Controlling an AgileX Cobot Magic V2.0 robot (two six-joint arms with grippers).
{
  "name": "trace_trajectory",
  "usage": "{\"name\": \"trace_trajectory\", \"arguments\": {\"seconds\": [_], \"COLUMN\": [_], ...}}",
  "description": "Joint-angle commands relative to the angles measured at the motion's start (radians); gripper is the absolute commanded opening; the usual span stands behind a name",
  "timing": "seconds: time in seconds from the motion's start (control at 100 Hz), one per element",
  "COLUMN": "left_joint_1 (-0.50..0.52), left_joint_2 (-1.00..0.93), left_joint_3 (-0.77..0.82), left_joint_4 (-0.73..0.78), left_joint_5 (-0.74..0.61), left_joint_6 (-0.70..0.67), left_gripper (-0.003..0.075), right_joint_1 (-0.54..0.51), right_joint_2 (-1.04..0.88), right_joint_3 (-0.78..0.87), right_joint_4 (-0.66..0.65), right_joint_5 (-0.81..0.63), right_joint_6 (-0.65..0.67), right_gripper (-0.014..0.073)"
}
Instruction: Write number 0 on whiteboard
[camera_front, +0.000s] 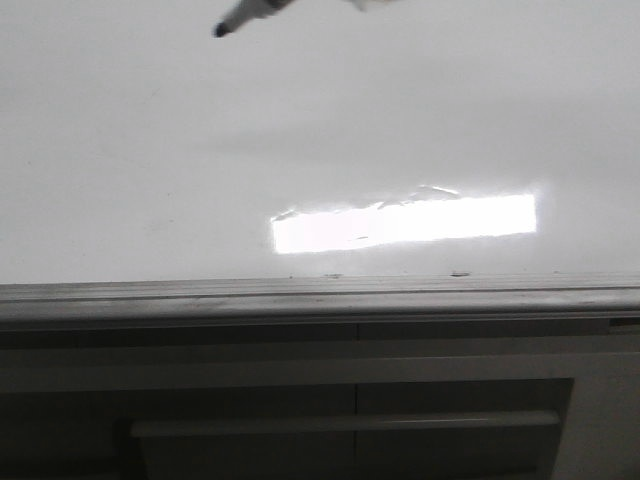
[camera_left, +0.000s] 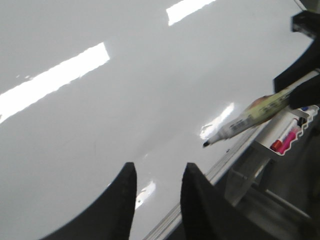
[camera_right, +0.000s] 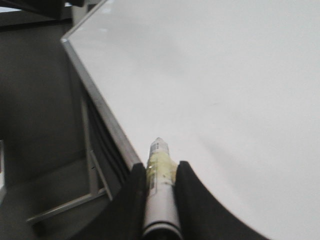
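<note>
Right hand fingers were clamped on marker barrel mid-length; light, rigid, slick plastic, good hold spot. Left hand was apart, empty. Marker tip pointed down-left toward whiteboard, long axis slanted, above the glare; not touching. No number 0 visible yet.

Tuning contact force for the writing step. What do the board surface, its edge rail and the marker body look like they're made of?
Whiteboard: glossy white coated panel, probably melamine or painted steel; it mirrors a sharp rectangular glare.
Edge rail: grey, matte, likely extruded aluminium, with straight lengthwise ridges.
Marker: smooth barrel, likely plastic, with a yellowish printed label and a dark, probably felt tip. The right gripper clamps it.
</note>
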Motion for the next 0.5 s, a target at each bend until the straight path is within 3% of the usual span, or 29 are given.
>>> {"name": "trace_trajectory", "arguments": {"seconds": [0.0, 0.25, 0.4, 0.49], "left_joint_1": [-0.001, -0.001, -0.001, -0.001], "left_joint_2": [-0.052, -0.096, -0.096, -0.096], "left_joint_3": [0.044, 0.128, 0.132, 0.132], "left_joint_4": [0.126, 0.172, 0.228, 0.271], "left_joint_5": [-0.069, -0.104, -0.162, -0.164], "left_joint_6": [-0.155, -0.243, -0.258, -0.295], "left_gripper": [0.0155, 0.0115, 0.0013, -0.0011], "right_joint_1": [-0.007, -0.007, -0.008, -0.008], "right_joint_2": [-0.073, -0.056, 0.049, 0.118], "right_joint_3": [0.052, 0.088, 0.022, -0.004], "right_joint_4": [0.021, 0.028, 0.028, 0.028], "right_joint_5": [-0.191, -0.426, -0.445, -0.445], "right_joint_6": [0.004, 0.004, 0.004, 0.004], "right_gripper": [-0.0048, -0.0048, -0.0048, -0.0048]}}
